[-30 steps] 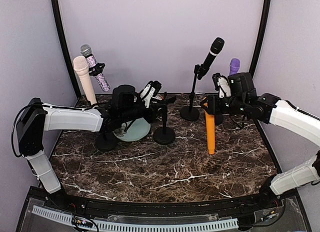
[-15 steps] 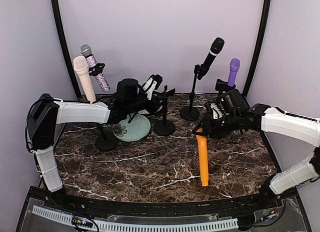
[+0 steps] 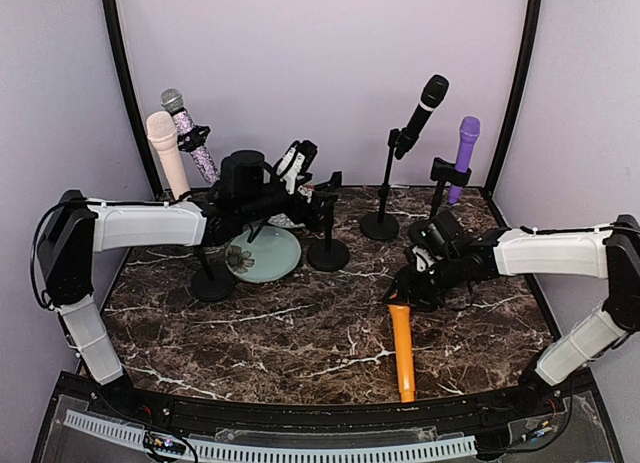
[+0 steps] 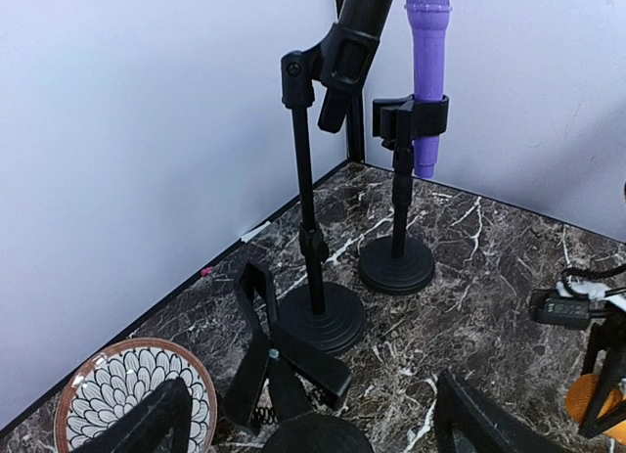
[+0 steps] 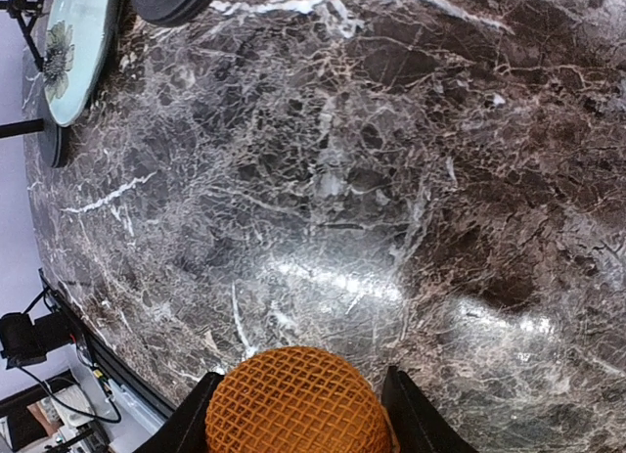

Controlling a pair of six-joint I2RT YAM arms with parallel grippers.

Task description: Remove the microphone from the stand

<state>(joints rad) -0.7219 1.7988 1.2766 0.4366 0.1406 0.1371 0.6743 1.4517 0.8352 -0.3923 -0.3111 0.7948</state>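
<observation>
Touchdown looming, by the look of it. Clamped on the orange microphone [image 3: 402, 348] with the right gripper [image 3: 406, 300], mesh head showing between the fingers in the wrist view. Down at five o'clock over the marble table [image 3: 300, 333], pointed toward six. No telling about contact between tail end and marble. Well apart from the empty stand [image 3: 328, 251] up near twelve o'clock, with its bare clip. Spread wide up there with the left gripper [image 3: 320, 188], holding nothing, the stand's own clip and foot showing between the fingers [image 4: 147, 424].

On to the tidy finish:
- Lower gently to lie flat along the marble, then ease the jaws apart, not sooner.
- Keep the wrist level to stop any roll toward the near edge at six.
- Lift straight up after letting go.
- Stay clear of the black microphone [image 3: 430, 95] and the purple microphone [image 3: 466, 143] at one and two o'clock.
</observation>
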